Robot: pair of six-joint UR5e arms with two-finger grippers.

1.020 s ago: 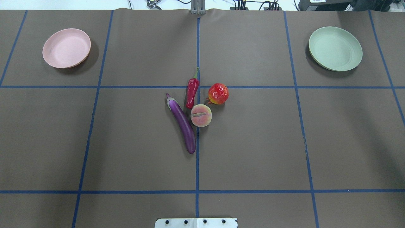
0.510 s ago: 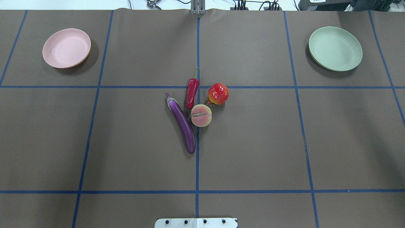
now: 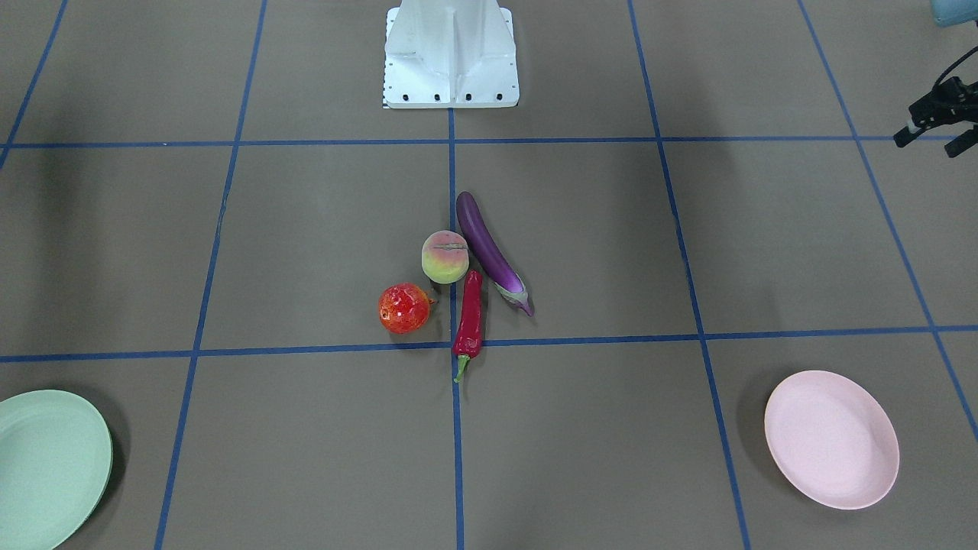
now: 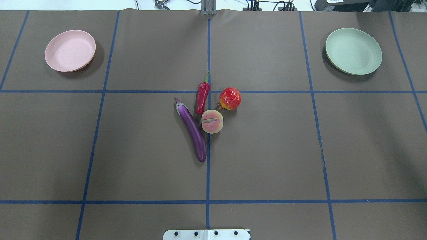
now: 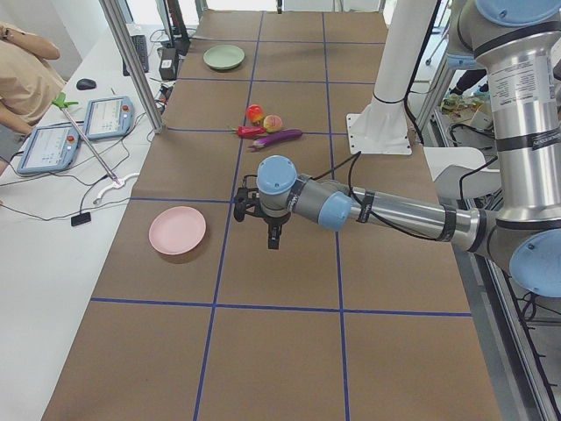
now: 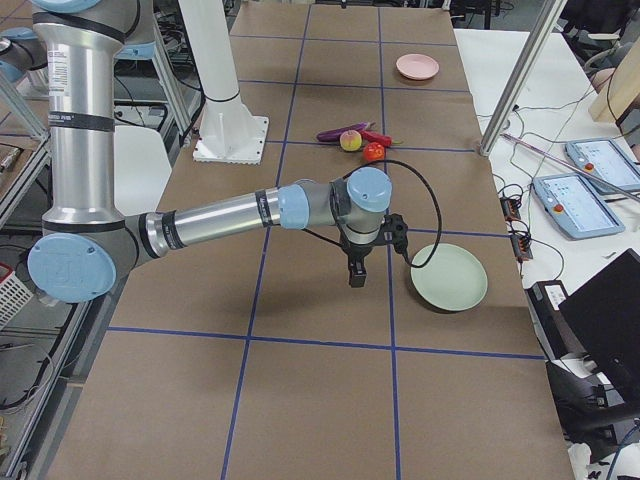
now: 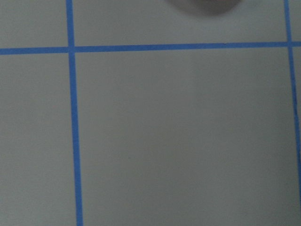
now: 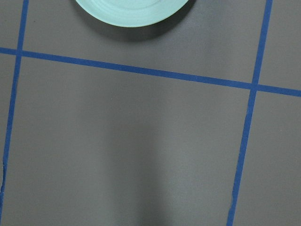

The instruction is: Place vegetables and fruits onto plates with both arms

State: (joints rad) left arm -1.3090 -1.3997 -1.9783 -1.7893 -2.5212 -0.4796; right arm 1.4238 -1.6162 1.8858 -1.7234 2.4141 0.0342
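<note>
Glossy purple eggplant (image 4: 191, 131); red chili (image 4: 202, 96); blushed peach (image 4: 212, 121).

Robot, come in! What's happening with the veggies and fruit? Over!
Left hand, right hand: hanging above table, open and empty. Long purple eggplant, red chili pepper, round red-orange fruit, yellow-green peach: clustered mid-table. Pale pink plate, mint-green plate: empty. Nothing blocking.

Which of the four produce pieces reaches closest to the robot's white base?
The long purple eggplant: its rounded end stretches past the peach toward the base, while the chili and red fruit lie farther off.
</note>
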